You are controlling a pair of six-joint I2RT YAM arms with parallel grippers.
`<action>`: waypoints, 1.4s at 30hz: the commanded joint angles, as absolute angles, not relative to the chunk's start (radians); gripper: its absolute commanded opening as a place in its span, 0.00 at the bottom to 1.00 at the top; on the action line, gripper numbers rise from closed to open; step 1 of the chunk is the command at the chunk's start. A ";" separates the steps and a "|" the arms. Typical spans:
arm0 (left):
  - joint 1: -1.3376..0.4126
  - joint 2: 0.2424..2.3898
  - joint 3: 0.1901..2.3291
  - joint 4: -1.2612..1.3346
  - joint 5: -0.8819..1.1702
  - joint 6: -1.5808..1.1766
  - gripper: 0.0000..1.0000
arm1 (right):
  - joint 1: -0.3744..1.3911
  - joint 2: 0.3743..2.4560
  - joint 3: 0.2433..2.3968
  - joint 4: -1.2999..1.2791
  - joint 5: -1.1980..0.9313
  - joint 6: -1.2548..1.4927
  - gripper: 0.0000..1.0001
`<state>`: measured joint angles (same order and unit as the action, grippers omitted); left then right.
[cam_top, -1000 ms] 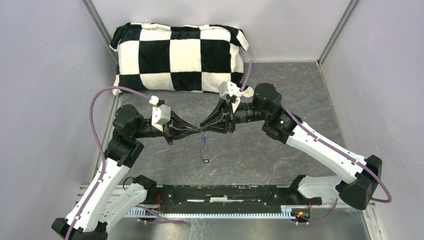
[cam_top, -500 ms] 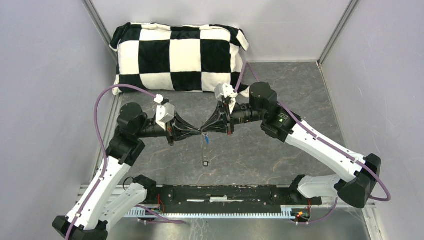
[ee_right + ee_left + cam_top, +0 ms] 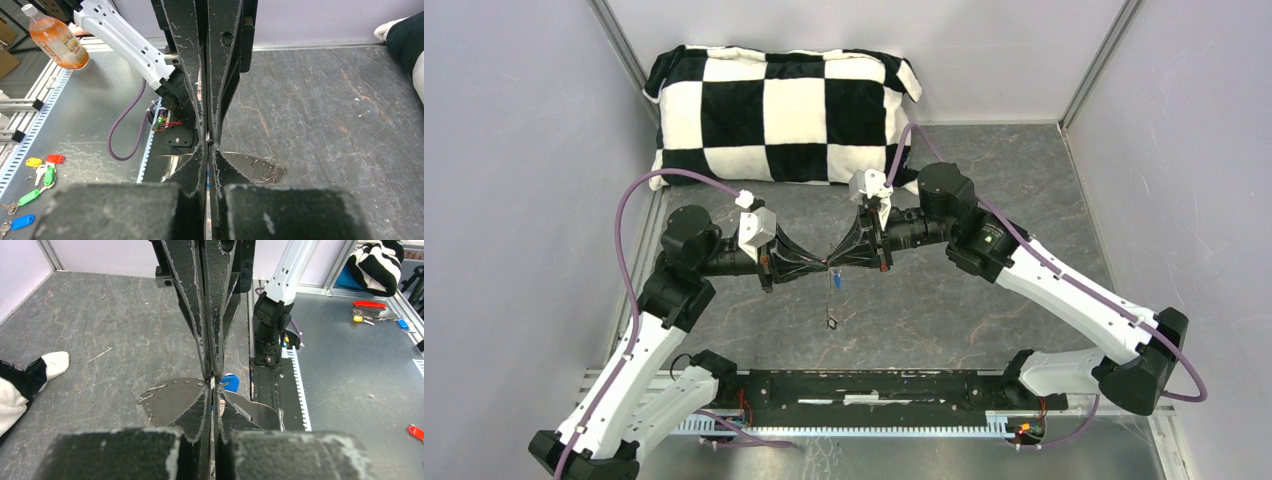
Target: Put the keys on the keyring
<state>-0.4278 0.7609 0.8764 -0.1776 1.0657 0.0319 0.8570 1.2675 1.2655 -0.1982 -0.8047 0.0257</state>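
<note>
The left hand [image 3: 826, 265] and right hand [image 3: 838, 263] are both pinching shut, tip to tip, at frame centre above the desk [image 3: 984, 300]. What each is nipping is too small to tell. The keyring [image 3: 832, 305] is dangling beneath them, with the blue key [image 3: 836, 282] just under the tips. Threading is seemingly unfinished. The left wrist view and the top view are showing the key's blue head, and only the right wrist view is showing the keyring's coils.

A robotics lab is indicated: a stone-patterned table [image 3: 984, 300] is enclosed by grey panels [image 3: 514, 150] at 9, 12 and 3 o'clock, and a slotted rail [image 3: 854, 428] is mounted at 6.
</note>
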 commanded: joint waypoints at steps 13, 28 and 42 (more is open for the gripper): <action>-0.430 0.804 0.990 -0.444 1.060 0.337 0.37 | 0.907 1.384 1.547 -0.603 -0.592 -0.144 0.00; -0.430 0.879 1.031 -0.567 1.063 0.451 0.09 | 0.997 1.474 1.687 -0.706 -0.510 -0.174 0.00; -0.430 0.876 1.055 -0.701 1.071 0.601 0.02 | 0.996 1.400 1.640 -0.635 -0.525 -0.123 0.00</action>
<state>-0.4278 0.8810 1.0313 -0.6403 1.0592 0.5220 0.9997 1.4784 1.6253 -0.7372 -0.4953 -0.1646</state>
